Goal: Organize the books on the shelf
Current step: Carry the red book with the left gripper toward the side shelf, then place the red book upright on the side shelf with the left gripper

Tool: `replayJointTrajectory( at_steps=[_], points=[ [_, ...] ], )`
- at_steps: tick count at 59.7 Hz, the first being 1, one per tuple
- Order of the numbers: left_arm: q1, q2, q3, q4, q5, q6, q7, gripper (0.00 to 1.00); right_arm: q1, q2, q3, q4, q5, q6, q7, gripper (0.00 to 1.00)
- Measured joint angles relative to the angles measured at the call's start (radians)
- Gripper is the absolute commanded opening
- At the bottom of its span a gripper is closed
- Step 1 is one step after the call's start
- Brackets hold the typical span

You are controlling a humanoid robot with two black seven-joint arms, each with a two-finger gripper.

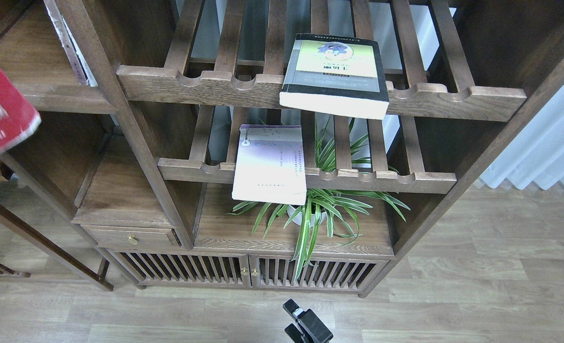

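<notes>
At six o'clock, a black claw [306,324] pokes up from the bottom edge over the floor; which arm it belongs to I cannot tell, nor whether its fingers are wide or narrow, since it shows small and dark. At nine o'clock the red book [1,112] hangs blurred and tilted at the frame's left edge, in front of the shelf [48,76], the flat dark board behind it; whatever holds the book is out of view. Toward the centre, the lavender-white book [270,164] lies on the lower slatted rack [382,178], its near end overhanging the rail above a spider plant [320,209]. At one o'clock the yellow-green book [334,76] rests on the upper slatted rack [453,97], also overhanging. Both have their long axes running away from the camera. From the visible claw, the lavender one lies at twelve o'clock and nearer; the flat shelf sits far toward ten, so the left arm seems better placed for it.
</notes>
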Motion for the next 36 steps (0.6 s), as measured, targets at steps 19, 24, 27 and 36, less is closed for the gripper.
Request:
replayJointTrajectory(
  at_steps=[19, 24, 27, 36],
  points=[
    [-0.499, -0.045, 0.097, 0.197, 0.38, 0.0, 0.048, 0.05, -0.003, 0.0, -0.001, 0.003, 0.001, 0.0, -0.001, 1.0],
    [-0.584, -0.077, 0.12, 0.245, 0.464, 0.0, 0.059, 0.05, -0.004, 0.0, -0.001, 0.003, 0.001, 0.0, -0.001, 1.0],
    [-0.643, -0.101, 0.138, 0.274, 0.515, 0.0, 0.066, 0.05, -0.005, 0.001, -0.001, 0.003, 0.001, 0.0, -0.001, 1.0],
    [-0.795, -0.183, 0.177, 0.363, 0.676, 0.0, 0.076, 0.06, -0.005, 0.002, -0.001, 0.003, 0.001, 0.0, -0.001, 1.0]
  ],
)
